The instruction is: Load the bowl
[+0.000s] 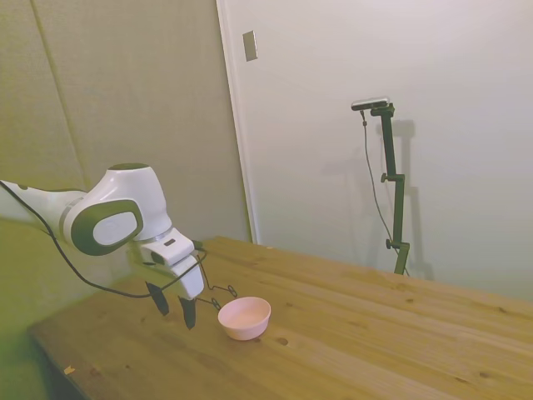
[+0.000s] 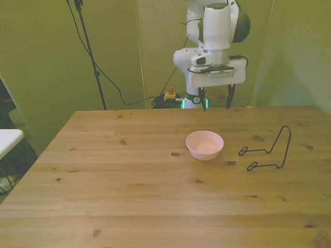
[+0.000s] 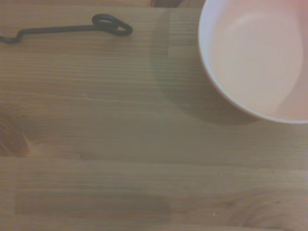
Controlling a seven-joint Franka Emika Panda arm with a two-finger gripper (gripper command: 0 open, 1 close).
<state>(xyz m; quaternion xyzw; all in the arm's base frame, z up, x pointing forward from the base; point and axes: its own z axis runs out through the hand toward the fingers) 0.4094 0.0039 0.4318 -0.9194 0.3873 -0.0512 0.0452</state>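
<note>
My claw [image 2: 215, 104] hangs above the wooden desk [image 2: 129, 181], fingers spread wide and holding nothing, on the robot's side of the small, round, pale pink bowl [image 2: 205, 144]. The bowl sits upright and apparently unfilled near the desk's middle, mouth up, which leaves the rim free for a pinch from above. In the side view the claw [image 1: 172, 309] is near the bowl [image 1: 244, 317] but apart from it, tips pointing down, so I read this as the approach stage with no contact yet. The thin black wire rack [image 2: 268, 150] stands on the desk toward the front view's right, near the bowl and not touching it; I take it as the loading spot. The wrist view shows the bowl [image 3: 260, 57] and one looped rack foot [image 3: 111, 24]. Next: shift over the rim, then descend.
</note>
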